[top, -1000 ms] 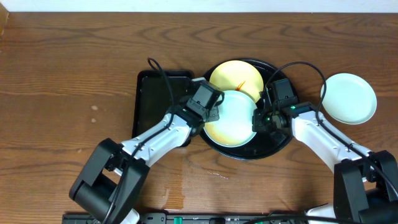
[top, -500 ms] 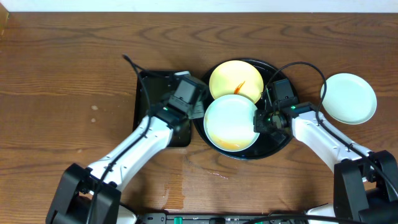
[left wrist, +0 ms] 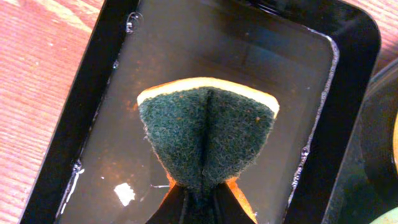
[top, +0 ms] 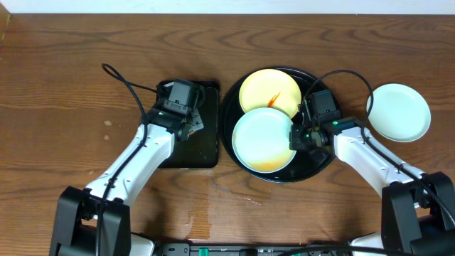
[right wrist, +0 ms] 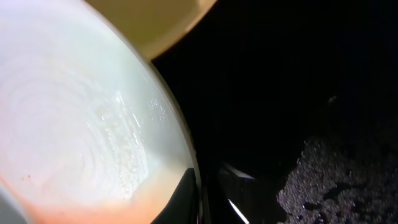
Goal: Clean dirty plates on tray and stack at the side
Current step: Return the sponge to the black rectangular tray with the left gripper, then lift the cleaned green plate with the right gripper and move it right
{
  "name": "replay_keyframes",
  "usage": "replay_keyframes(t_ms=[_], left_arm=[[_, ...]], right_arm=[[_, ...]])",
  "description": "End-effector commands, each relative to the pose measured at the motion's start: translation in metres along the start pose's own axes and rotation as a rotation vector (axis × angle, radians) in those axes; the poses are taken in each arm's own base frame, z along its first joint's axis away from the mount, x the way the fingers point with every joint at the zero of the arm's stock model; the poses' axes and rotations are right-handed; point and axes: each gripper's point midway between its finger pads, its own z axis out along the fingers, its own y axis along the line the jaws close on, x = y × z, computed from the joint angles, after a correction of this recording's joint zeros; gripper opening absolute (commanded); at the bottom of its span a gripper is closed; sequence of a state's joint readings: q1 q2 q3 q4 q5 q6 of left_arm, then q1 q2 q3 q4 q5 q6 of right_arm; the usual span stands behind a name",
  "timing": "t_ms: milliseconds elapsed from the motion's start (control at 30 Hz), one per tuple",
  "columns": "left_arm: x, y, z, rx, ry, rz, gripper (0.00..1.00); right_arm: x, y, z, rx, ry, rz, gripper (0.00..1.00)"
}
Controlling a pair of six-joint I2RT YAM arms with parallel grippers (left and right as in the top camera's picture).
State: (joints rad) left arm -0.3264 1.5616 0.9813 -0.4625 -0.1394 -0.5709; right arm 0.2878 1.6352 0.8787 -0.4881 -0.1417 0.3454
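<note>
The round black tray (top: 316, 167) holds a pale yellow plate (top: 266, 89) with an orange-red smear and a mint-blue plate (top: 259, 139) with an orange film at its near edge. My right gripper (top: 293, 137) is shut on the right rim of that mint-blue plate (right wrist: 74, 124). A second mint-blue plate (top: 398, 112) lies on the table to the right. My left gripper (top: 190, 121) is shut on a sponge (left wrist: 207, 134), green scouring side up and folded, held over the rectangular black tray (left wrist: 93, 112).
The rectangular black tray (top: 186, 153) sits just left of the round tray and holds shallow water. A wet patch (top: 245, 200) lies on the wood in front of the round tray. Cables loop above both arms.
My left gripper has moved left with the sponge, off the mint-blue plate and over the rectangular tray. The right gripper has stayed put, but its plate has turned.
</note>
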Motion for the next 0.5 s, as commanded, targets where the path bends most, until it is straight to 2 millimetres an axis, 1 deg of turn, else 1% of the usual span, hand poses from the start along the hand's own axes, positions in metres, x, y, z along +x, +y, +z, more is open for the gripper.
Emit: replay_keyframes(t_ms=[0,67,133,233,333,400,467], left_arm=[[-0.002,0.005,-0.001,-0.019,-0.009,0.011,0.11],[-0.001,0.005,-0.001,-0.02,-0.007,0.012,0.11],[-0.001,0.005,-0.001,-0.02,-0.006,0.012,0.11],[-0.001,0.005,-0.001,-0.02,-0.006,0.012,0.12],[0.0,0.006,-0.001,-0.022,-0.004,0.013,0.11],[0.0,0.006,-0.001,-0.023,-0.003,0.013,0.11],[0.0,0.006,-0.001,-0.023,-0.003,0.012,0.12]], right_arm=[[0.0,0.003,-0.004,-0.004,-0.01,-0.04,0.01],[0.0,0.003,-0.009,-0.002,-0.011,-0.063,0.01],[-0.006,0.004,-0.019,-0.002,-0.034,-0.077,0.01],[-0.02,0.004,-0.042,0.009,-0.099,-0.074,0.01],[-0.032,-0.002,-0.065,0.05,-0.147,-0.062,0.01],[-0.032,-0.009,-0.077,0.08,-0.143,-0.049,0.01],[-0.027,-0.013,-0.083,0.102,-0.115,-0.04,0.01]])
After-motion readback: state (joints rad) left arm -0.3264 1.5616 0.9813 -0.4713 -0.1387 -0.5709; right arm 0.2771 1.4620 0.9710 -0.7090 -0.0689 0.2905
